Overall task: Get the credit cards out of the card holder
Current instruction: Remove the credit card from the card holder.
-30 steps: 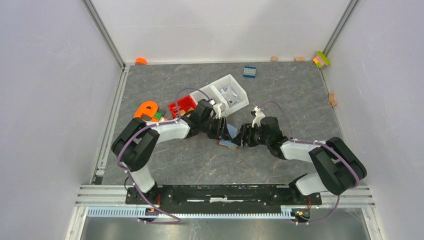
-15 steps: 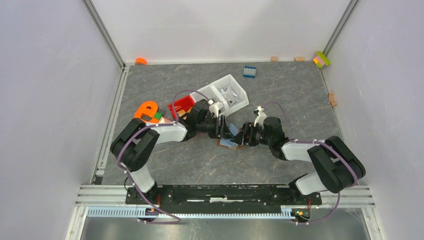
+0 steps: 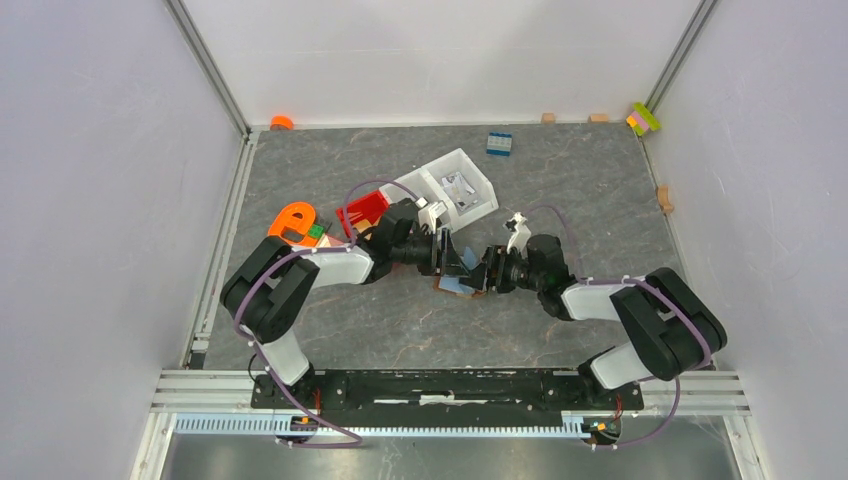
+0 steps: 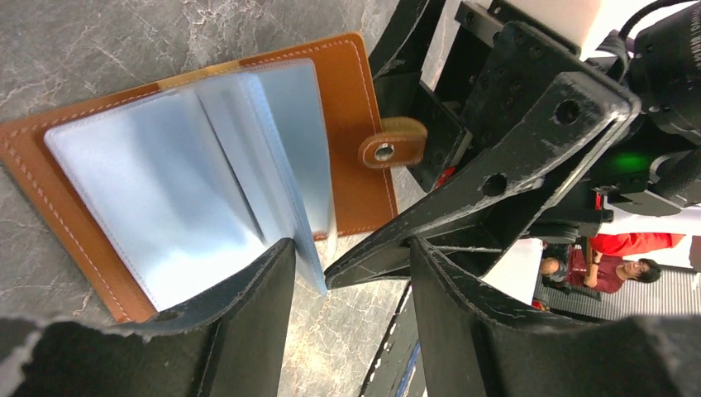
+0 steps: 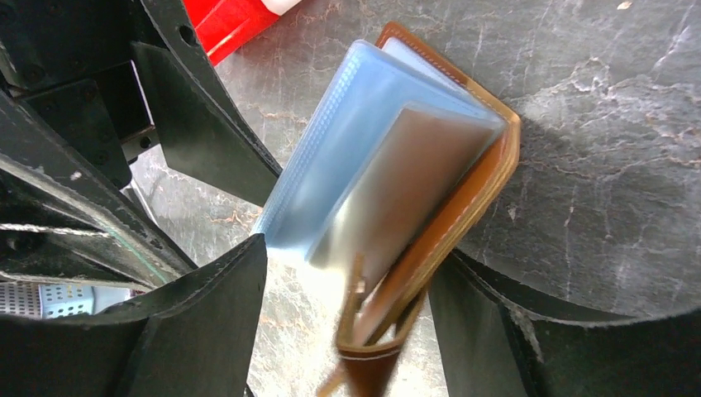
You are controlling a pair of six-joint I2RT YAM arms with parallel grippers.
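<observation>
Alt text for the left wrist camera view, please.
An open brown card holder lies on a grey marbled table, its clear blue-tinted sleeves fanned upward. The open left claw straddles one sleeve's edge; the right arm crowds the right side.

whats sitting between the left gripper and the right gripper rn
The open card holder, its pale blue sleeves fanned up, lies between the left gripper and the right gripper. The top view shows this; both wrist views agree.
</observation>
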